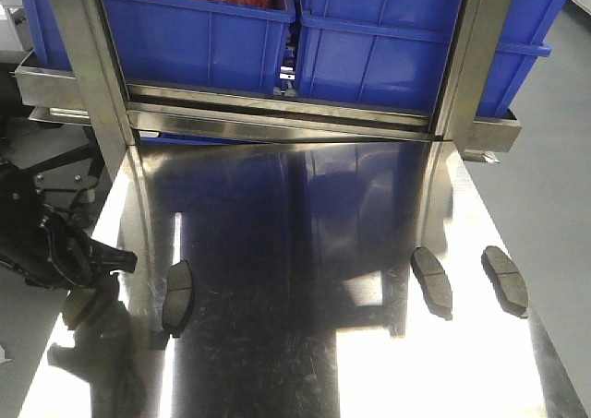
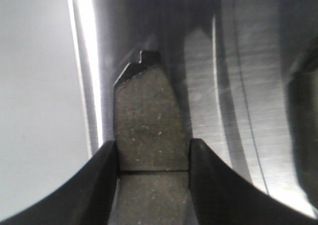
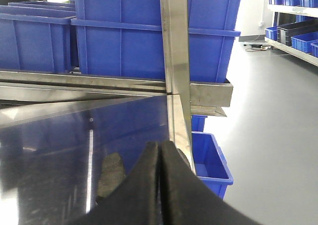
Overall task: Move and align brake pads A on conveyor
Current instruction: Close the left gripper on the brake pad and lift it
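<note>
Left claw [image 2: 153, 144] pinches a brake pad [image 2: 146, 111] across its width, with a black finger [image 2: 99, 180] against each long side at the thin middle groove, close to the left edge of the shiny steel desk [image 2: 238, 111]. Right claw [image 3: 160, 175] has its fingers pressed together on nothing, over the desk's right side, with a second pad [image 3: 110, 173] lying just left of it. Seen from the front, a left pad [image 1: 178, 295], a middle pad [image 1: 432, 281] and a far-right pad [image 1: 505, 278] lie flat on the desk before blue bins [image 1: 212, 30].
</note>
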